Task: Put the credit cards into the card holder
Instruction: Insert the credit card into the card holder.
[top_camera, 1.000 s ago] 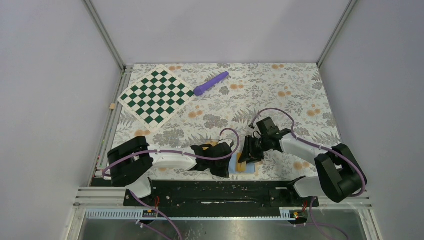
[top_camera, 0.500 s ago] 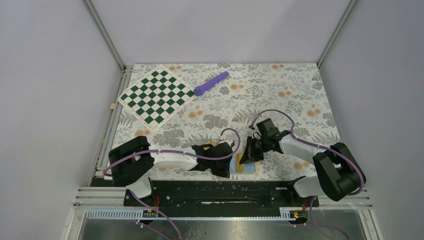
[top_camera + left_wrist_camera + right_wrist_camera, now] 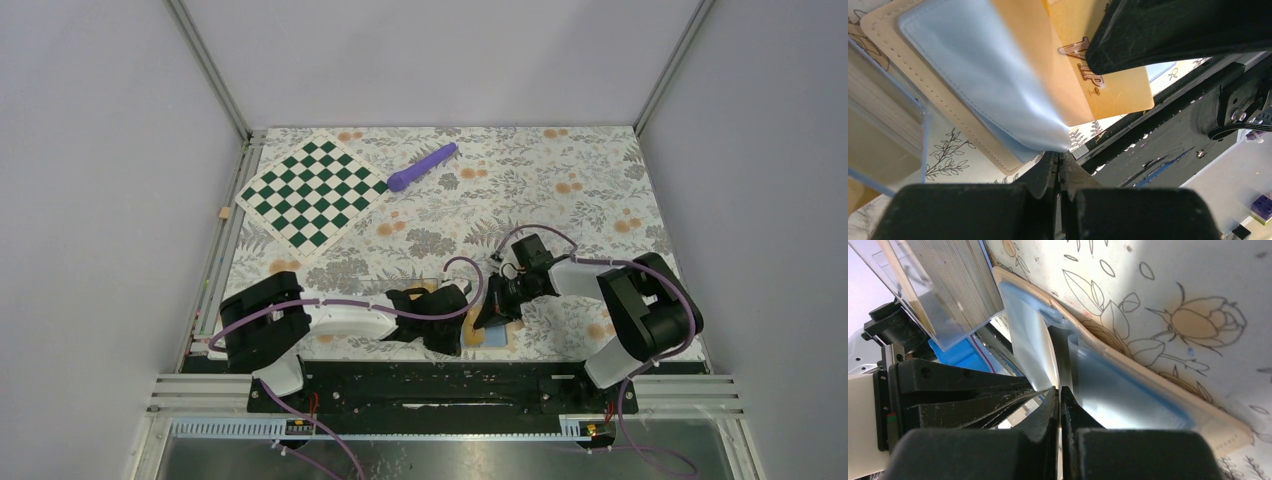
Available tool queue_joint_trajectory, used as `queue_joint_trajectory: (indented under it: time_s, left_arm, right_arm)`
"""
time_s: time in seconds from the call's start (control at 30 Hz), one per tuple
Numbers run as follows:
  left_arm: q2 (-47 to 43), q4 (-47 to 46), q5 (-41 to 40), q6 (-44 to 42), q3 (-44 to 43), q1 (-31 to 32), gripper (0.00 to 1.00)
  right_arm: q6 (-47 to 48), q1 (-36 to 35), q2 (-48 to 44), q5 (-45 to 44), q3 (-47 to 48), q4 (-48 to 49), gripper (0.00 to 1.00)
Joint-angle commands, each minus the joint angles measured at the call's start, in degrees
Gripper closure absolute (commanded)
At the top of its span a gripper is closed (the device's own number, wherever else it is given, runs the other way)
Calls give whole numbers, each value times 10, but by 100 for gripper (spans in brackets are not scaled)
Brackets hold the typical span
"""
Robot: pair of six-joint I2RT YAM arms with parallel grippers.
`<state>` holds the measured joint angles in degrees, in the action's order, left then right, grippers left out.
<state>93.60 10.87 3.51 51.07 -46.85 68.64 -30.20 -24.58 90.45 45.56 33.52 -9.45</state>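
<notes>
Left gripper (image 3: 1060, 161) is clamped tight on the lip of a light-blue pocket of the tan leather-like folding card holder (image 3: 883, 35). The holder lies open at the near edge of the flowered tablecloth (image 3: 560, 180), between the arms. The orange-yellow plastic credit card (image 3: 1115, 92) lies against that pocket. It looks thin, stiff and slick, so best pinched by its free edge. Right gripper (image 3: 1059, 392) is closed too, seemingly nipping the card.
</notes>
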Motion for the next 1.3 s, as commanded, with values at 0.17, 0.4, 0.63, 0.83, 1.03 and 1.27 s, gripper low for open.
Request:
queue_joint_trajectory:
  time_s: [0.17,0.4,0.63,0.83,1.03,1.27]
  left_arm:
    - [19,31,-13,-14,-6,7,100]
    - [-22,57,-32,-12,10,8,90]
    - [-94,50,-66,12,63,1,67]
    - [-107,31,-58,18,86,-20,72]
    - [-138,-77,-24,48,143,-59,76]
    - [-110,-92,-7,44,126,-67,71]
  right_arm:
    - [24,-2,35,-11,12,-16,100]
    - [51,-2,37,-43,23,-53,98]
    - [71,-2,41,-49,25,-67,98]
    - [80,-2,44,-51,32,-76,97]
    - [85,-3,47,-48,37,-82,96]
    - [61,-2,45,-24,27,-48,94]
